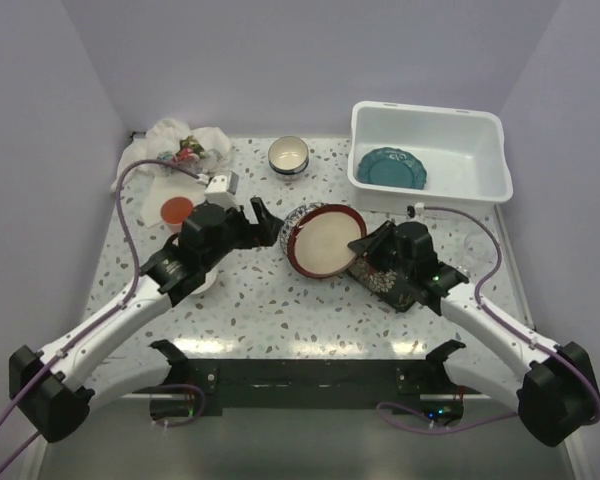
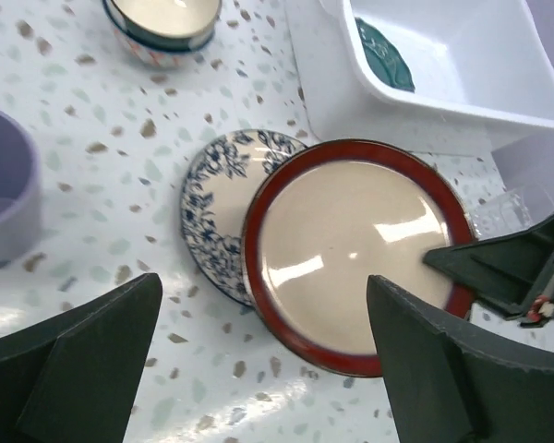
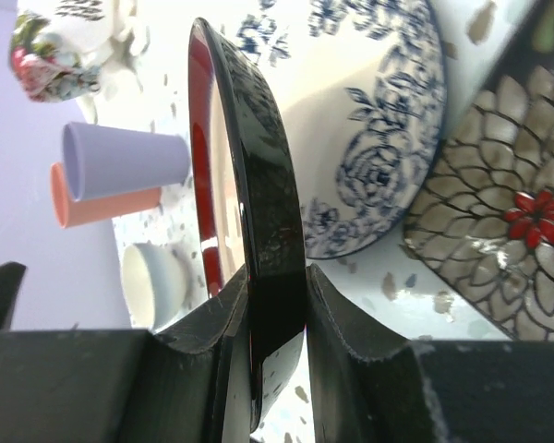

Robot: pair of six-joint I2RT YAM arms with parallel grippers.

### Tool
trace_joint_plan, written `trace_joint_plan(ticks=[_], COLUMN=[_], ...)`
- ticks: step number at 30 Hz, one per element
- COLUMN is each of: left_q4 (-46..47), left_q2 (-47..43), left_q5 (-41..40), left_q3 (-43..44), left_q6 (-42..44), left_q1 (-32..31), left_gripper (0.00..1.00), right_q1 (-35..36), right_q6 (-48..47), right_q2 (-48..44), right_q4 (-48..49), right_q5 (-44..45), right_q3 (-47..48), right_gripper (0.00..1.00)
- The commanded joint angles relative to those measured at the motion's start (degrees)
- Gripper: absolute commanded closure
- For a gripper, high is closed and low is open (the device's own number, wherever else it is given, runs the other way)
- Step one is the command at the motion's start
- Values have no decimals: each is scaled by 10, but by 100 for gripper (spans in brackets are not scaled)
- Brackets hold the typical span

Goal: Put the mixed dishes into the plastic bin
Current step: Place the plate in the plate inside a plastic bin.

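Right wrist view: the right gripper [image 3: 275, 318] is clamped on the rim of the red-rimmed cream plate [image 3: 258, 185], one finger pressed to each face. That's a firm pinch!
Plate position: the top external view puts it mid-table, overlapping the blue-patterned plate [image 2: 212, 212] and just in front of the plastic bin [image 1: 427, 108]. Whether it rests on that plate or hangs clear of it, I can't tell.
Bin: it sits at the far right of the table, and the teal scalloped plate [image 1: 392, 168] lies flat on its floor.
Left gripper [image 1: 268, 222]: its fingers are spread wide with nothing between them, and it hangs over the table just left of the red-rimmed plate.
Dark floral square plate [image 3: 499, 240]: it lies flat on the table beneath the right gripper, close beside the blue-patterned plate.
Small bowl [image 1: 289, 155]: it stands upright at the far side, left of the bin.
Cups: the purple cup [image 3: 125, 157] and the orange cup [image 3: 97, 208] are close together on the left of the table, with a pale bowl [image 3: 152, 281] near them.
White cloth [image 1: 175, 140]: it's crumpled in the far-left corner.
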Motion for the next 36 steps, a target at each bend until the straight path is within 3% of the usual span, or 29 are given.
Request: trace_joint_plan(ticks=[1, 11, 18, 36], left_q4=[-18, 18, 61, 90], left_q2=[-85, -222, -229, -187], left_q5=[-119, -174, -184, -190], left_q3=[-14, -159, -194, -213], left_q6=[175, 260, 294, 305], left_q1=[-2, -2, -2, -2], left_gripper=[2, 0, 0, 0], right_q1=[-36, -215, -328, -414], right_q6=[-19, -33, 2, 3], right_q2=[-21, 39, 131, 366], right_q4=[42, 19, 79, 186], right_q5=[-55, -171, -220, -255], right_q3=[127, 284, 341, 408], right_gripper=[100, 100, 100, 100])
